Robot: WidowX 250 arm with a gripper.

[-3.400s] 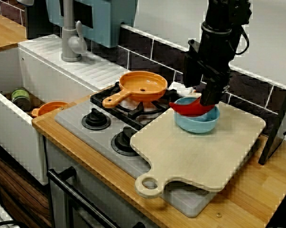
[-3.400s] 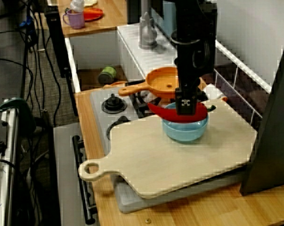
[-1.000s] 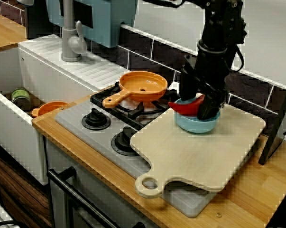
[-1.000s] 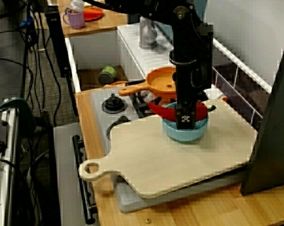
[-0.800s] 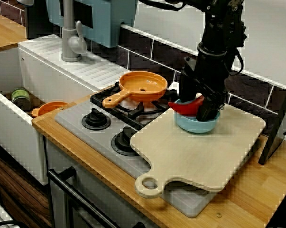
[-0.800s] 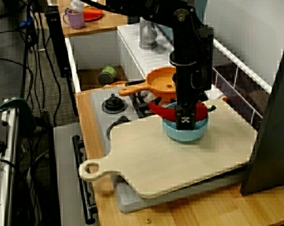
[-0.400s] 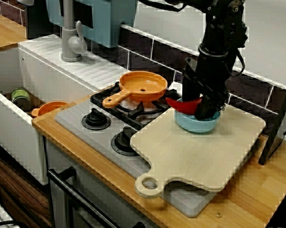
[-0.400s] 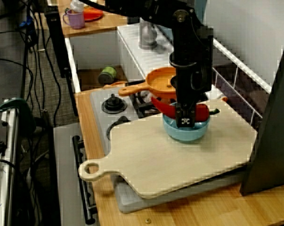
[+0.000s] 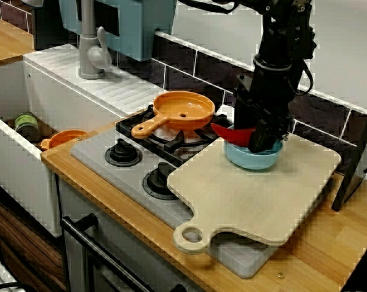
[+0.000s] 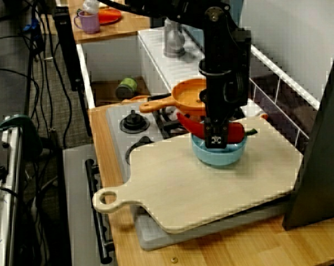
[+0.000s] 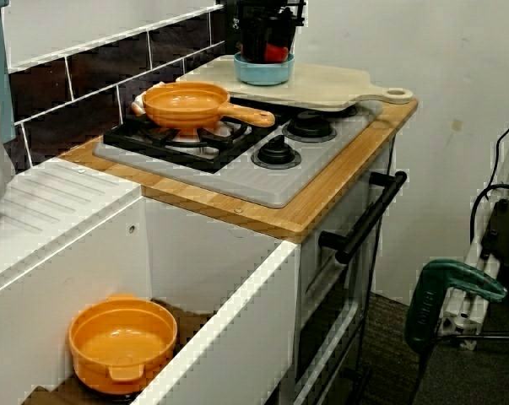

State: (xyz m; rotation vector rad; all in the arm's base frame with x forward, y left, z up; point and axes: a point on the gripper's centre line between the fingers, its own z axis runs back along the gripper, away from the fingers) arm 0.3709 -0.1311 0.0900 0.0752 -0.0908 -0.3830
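While my claw (image 9: pixel 259 145) is hanging straight down over the far end of the cutting board (image 9: pixel 256 194), I am pinching a red chilli pepper (image 9: pixel 229 132) between its fingers. They are closing on the pepper's middle, with only its thickness keeping them apart. The pepper is lying crosswise in the claw, its pointed tip sticking out on the hob side. In the view from the aisle its green stem end is poking out on the opposite side. Directly beneath the claw a blue bowl (image 9: pixel 253 159) is sitting on the board. The pepper is hovering at the level of the bowl's rim, and I cannot tell whether it is touching it. Near the claw, past the pepper's tip, an orange pan (image 9: pixel 183 109) is resting on the hob (image 9: pixel 134 155), its handle pointing away from the claw. The board is overlapping the hob's edge above the wooden worktop (image 9: pixel 329 243). Well away from the claw, beyond the pan, an orange bowl (image 11: pixel 123 342) and a green can (image 9: pixel 26 125) are lying down in the sink (image 9: pixel 13 158)
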